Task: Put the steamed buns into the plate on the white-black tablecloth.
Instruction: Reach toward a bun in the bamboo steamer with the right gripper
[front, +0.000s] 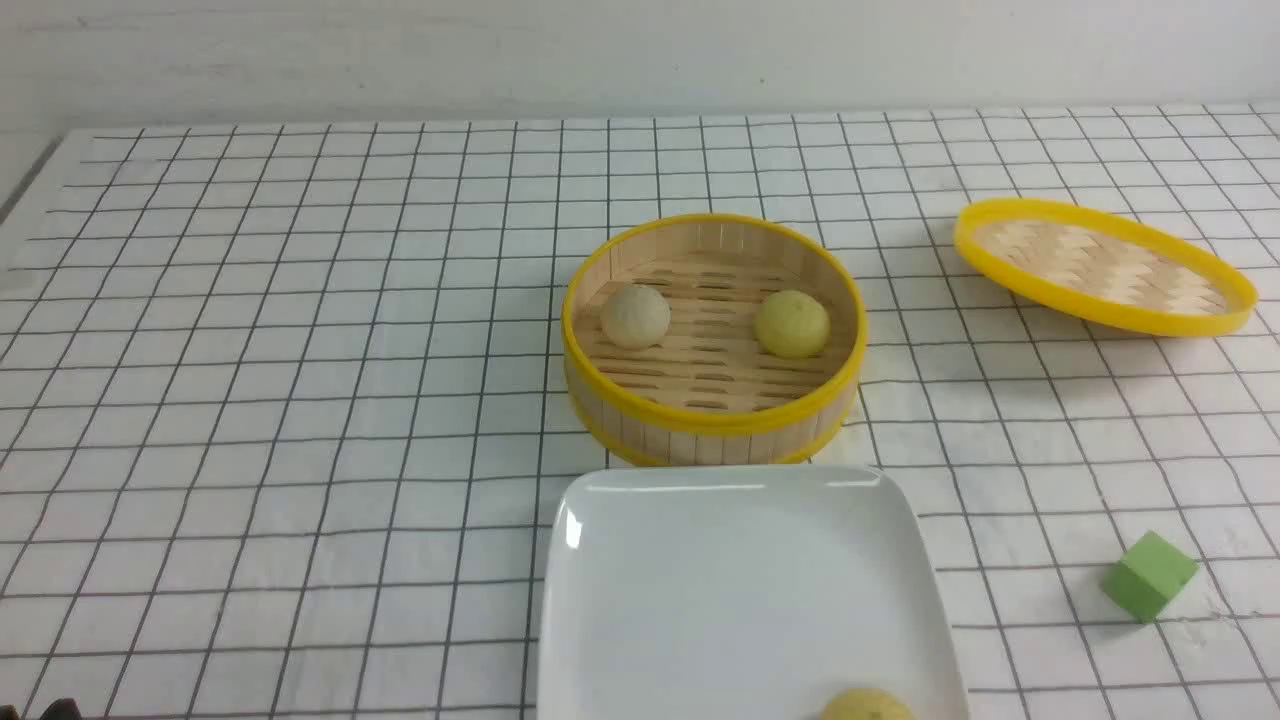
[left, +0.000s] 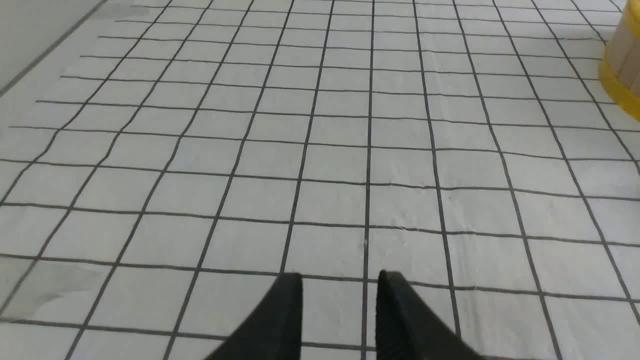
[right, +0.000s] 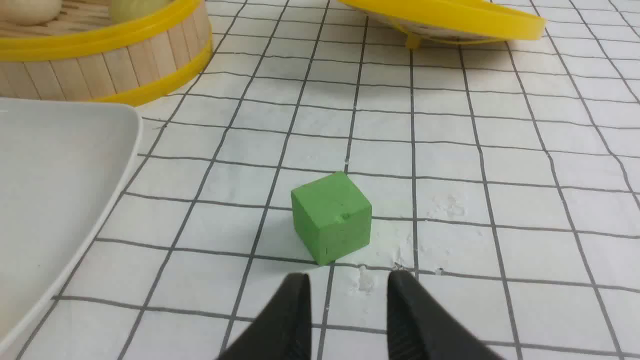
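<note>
An off-white bun (front: 635, 316) and a pale yellow bun (front: 792, 323) sit in the round bamboo steamer (front: 710, 420) on the white-black tablecloth (front: 300, 400). A second yellow bun (front: 866, 705) lies on the white square plate (front: 700, 580), at its near edge. My left gripper (left: 340, 280) is open and empty over bare cloth, well to the left of the steamer (left: 622, 75). My right gripper (right: 348, 280) is open and empty, just short of the green cube (right: 332, 216), with the plate (right: 50, 175) off to its side. Only a dark tip of my left gripper shows in the front view, at the bottom left corner.
The steamer's flat lid (front: 1100, 265) rests tilted at the back right; it also shows in the right wrist view (right: 450, 17). The green cube (front: 1148, 575) lies right of the plate. The steamer stands directly behind the plate, nearly touching it.
</note>
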